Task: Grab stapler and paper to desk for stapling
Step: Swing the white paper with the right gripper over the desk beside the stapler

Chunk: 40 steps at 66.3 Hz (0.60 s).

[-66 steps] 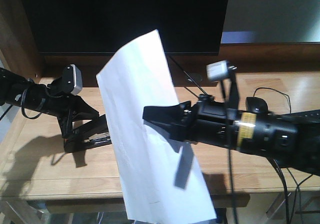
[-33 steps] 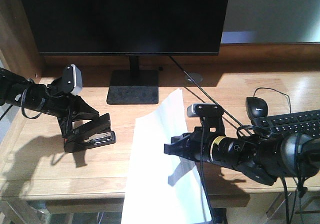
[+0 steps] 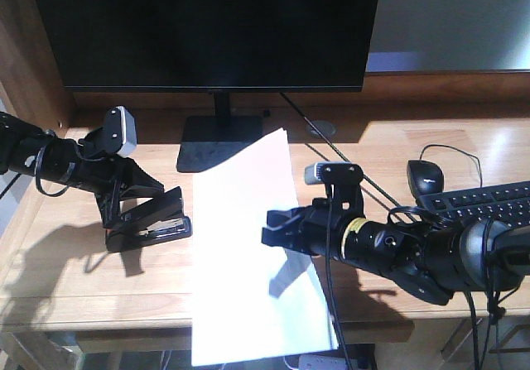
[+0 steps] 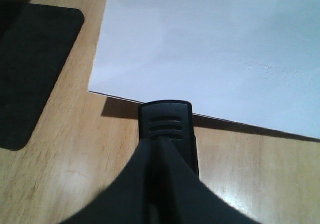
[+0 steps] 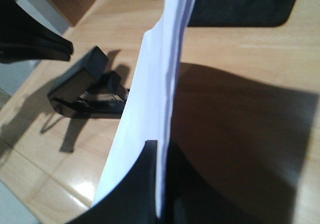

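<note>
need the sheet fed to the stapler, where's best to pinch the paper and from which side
Its right long edge, midway, coming from the right, where the right gripper holds the paper. That edge is raised off the desk, so its fingers fit either side, and the left edge is free to meet the stapler.

Through the left wrist camera the stapler (image 4: pixel 165 121) shows only its ribbed nose. The rest is lost under the left jaws, a dark blur at 6 o'clock. The paper (image 4: pixel 215 48) runs off at 12 and 3. From the front, the monitor (image 3: pixel 207 31) is cut at 12 and the keyboard (image 3: pixel 489 198) at 3. Through the right wrist camera, the paper hides the stapler's 3 o'clock end.
</note>
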{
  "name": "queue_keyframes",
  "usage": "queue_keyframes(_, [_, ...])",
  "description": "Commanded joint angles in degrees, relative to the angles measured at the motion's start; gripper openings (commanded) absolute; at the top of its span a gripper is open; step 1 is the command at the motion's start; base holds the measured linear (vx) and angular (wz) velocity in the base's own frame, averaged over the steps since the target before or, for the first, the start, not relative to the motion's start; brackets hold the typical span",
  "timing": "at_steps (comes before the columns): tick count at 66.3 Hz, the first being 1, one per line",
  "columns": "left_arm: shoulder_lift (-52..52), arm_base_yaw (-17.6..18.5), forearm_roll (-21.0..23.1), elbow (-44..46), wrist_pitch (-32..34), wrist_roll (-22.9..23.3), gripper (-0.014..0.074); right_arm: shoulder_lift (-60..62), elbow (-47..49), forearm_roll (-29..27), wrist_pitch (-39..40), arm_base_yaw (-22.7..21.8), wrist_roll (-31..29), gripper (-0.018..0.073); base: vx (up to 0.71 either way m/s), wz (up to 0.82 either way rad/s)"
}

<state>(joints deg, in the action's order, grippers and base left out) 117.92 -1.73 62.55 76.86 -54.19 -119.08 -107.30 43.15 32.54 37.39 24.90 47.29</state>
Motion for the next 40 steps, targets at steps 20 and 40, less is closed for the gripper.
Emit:
queue_keyframes(20, [-2.98, 0.3, 3.22, 1.27, -1.79, 0.49, -0.0007, -4.86, 9.46, -0.04, 4.04, -0.15, 5.58, -0.0005, 0.0, 0.0])
queue_keyframes(40, [-2.98, 0.3, 3.22, 1.27, -1.79, 0.49, -0.0007, -7.96, 12.97, 2.07, 4.0, -0.15, 6.96, -0.0005, 0.0, 0.0])
